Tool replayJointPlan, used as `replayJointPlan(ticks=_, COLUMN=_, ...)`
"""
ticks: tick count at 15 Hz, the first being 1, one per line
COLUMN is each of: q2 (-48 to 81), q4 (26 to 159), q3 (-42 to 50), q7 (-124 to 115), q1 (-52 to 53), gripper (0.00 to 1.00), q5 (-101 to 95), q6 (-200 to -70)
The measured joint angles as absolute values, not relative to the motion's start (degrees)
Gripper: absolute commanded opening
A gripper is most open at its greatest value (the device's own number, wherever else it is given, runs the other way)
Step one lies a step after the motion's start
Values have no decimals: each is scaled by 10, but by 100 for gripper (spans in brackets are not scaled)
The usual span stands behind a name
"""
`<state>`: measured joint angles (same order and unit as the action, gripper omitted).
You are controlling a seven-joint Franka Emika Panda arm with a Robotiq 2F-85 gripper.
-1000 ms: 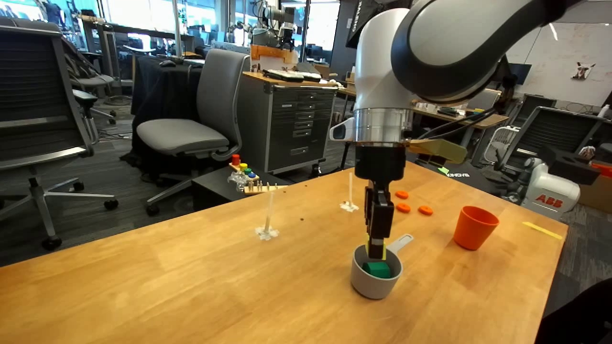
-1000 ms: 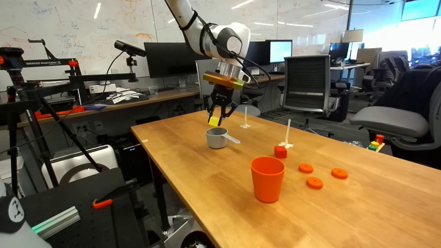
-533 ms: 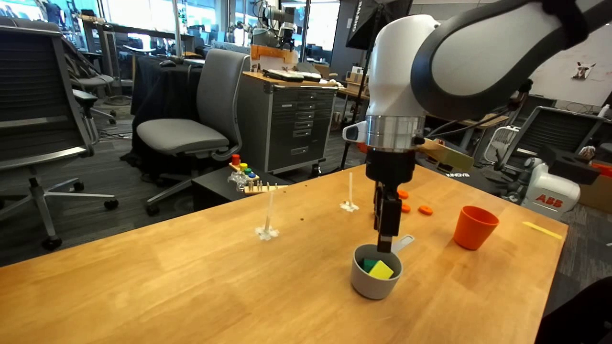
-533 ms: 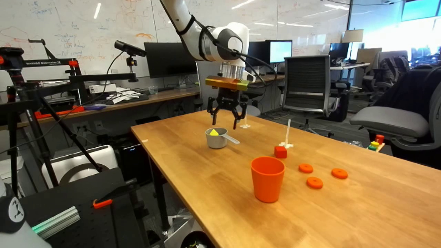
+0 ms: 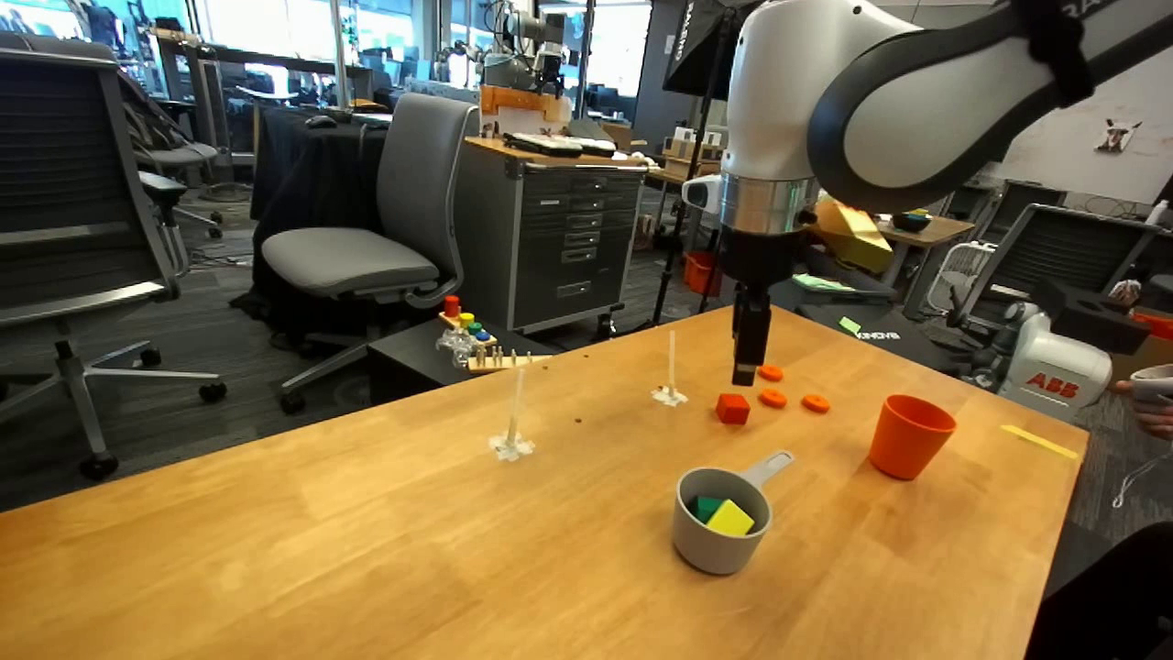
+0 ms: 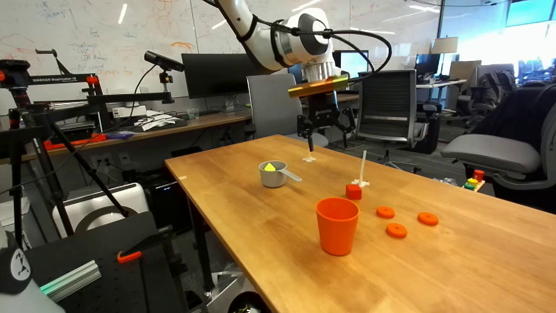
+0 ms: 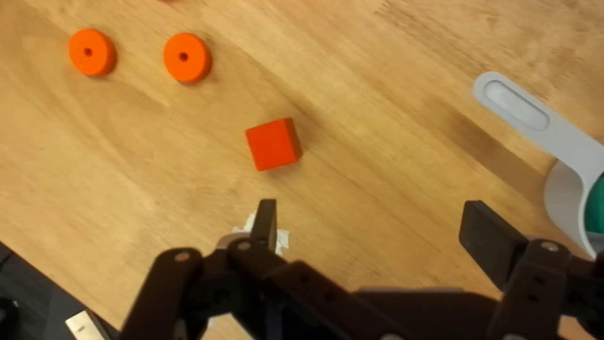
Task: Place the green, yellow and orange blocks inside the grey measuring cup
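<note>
The grey measuring cup [image 5: 710, 550] stands upright on the table, with the green block [image 5: 705, 509] and the yellow block [image 5: 730, 519] lying inside it. In an exterior view the yellow one's tip [image 6: 269, 167] peeks over the cup's rim. Out on the tabletop sits the red-orange block [image 7: 272, 144], also visible in both exterior views. My gripper [image 7: 371, 205] is open high above the table, nothing between its widely parted fingers. The block lies ahead of the left fingertip in the wrist view, apart from it. At that view's right edge the cup is partly cut off and the yellow block is out of view.
An orange-red cup [image 6: 337, 226] stands near the red-orange block, beside several flat orange discs [image 6: 396, 231]. Two thin upright rods, a nearer rod [image 6: 363, 167] and a farther rod [image 5: 672, 357], are taped to the table. The cup's handle [image 7: 516, 106] points toward the table's middle.
The yellow block, held a second ago, has been let go and now rests in the grey cup. My gripper has opened, risen and moved away from the cup toward the red-orange block's side.
</note>
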<state>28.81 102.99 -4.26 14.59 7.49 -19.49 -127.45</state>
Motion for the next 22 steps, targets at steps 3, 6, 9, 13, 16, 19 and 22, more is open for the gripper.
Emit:
replayJointPlan(ticks=3, q2=321, q4=985, q3=-40, q7=182, q1=74, gripper=100, q5=-202, q6=-1227)
replayJointPlan(ticks=6, q2=332, q4=979, q3=-40, q7=184, q1=74, gripper=100, q5=-202, q6=-1225)
replayJointPlan(ticks=9, q2=334, q4=980, q3=-42, q7=209, q1=73, gripper=100, q5=-202, q6=-1224)
replayJointPlan(ticks=13, q2=334, q4=977, q3=-43, q7=276, q1=72, gripper=100, q5=-211, q6=-1194)
replayJointPlan(ticks=16, q2=334, q4=971, q3=-42, q7=304, q1=68, gripper=100, q5=-227, q6=-1175)
replayJointPlan(ticks=19, q2=338, q4=961, q3=-41, q7=317, q1=64, gripper=100, q5=-241, q6=-1161)
replayJointPlan(ticks=22, q2=355, q4=938, q3=-40, q7=328, q1=57, gripper=100, q5=-244, q6=-1157)
